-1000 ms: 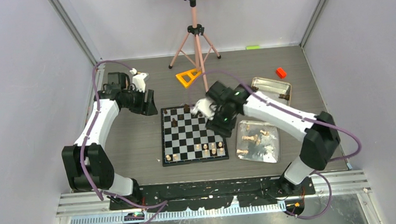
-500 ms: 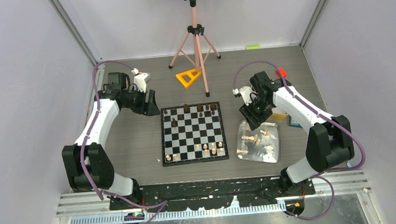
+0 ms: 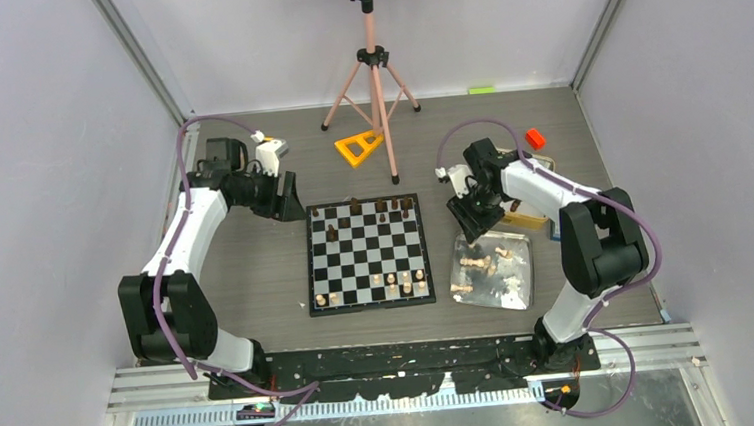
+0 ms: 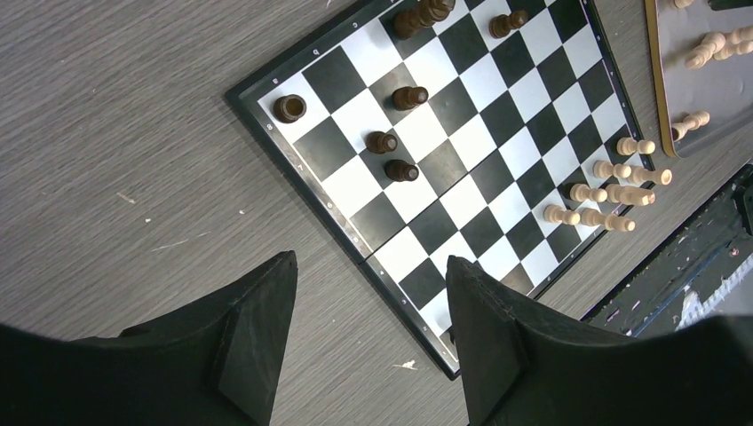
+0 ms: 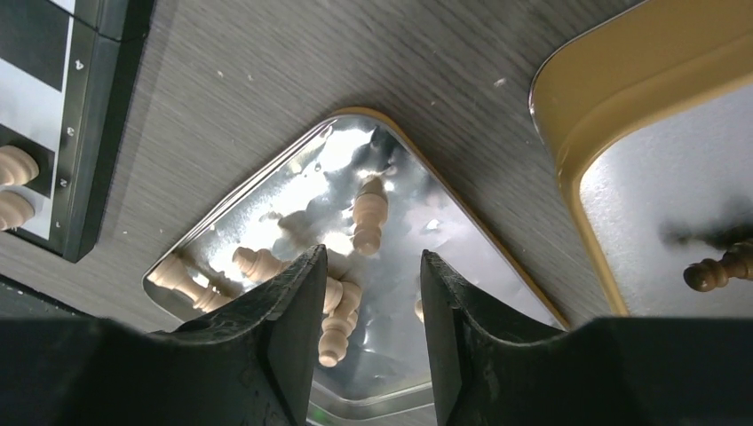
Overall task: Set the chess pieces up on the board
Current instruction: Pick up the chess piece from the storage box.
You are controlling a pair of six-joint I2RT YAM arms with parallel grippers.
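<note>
Over silver tray [image 5: 266, 204]: right gripper [image 5: 368, 262] jaws apart, empty, gold-rimmed tin [image 5: 568, 133] alongside; left gripper [image 4: 368, 266] jaws apart, empty, beside board [image 4: 462, 111]

Top view, centre: black-and-white checkered board [image 3: 366, 236] carrying dark brown chess pieces [image 4: 409, 96] and light tan chess pieces [image 4: 624, 193]. Right of centre: shiny silver tray [image 3: 523, 263] and gold-rimmed tin [image 5: 568, 124]. Upper frame: orange block [image 3: 534, 139], yellow triangle [image 3: 353, 151], pink tripod [image 3: 374, 73].

**Inspector:** What is the left gripper [image 4: 370, 266] doing?
**Officer:** Hanging with fingers apart, gripping nothing, over the board's [image 4: 480, 142] edge.
**Inspector:** Pieces?
**Officer:** Dark chess pieces [image 4: 384, 142] are standing at one end, light chess pieces [image 4: 613, 169] at the other. More are lying in the tray [image 4: 710, 89] alongside.
</note>
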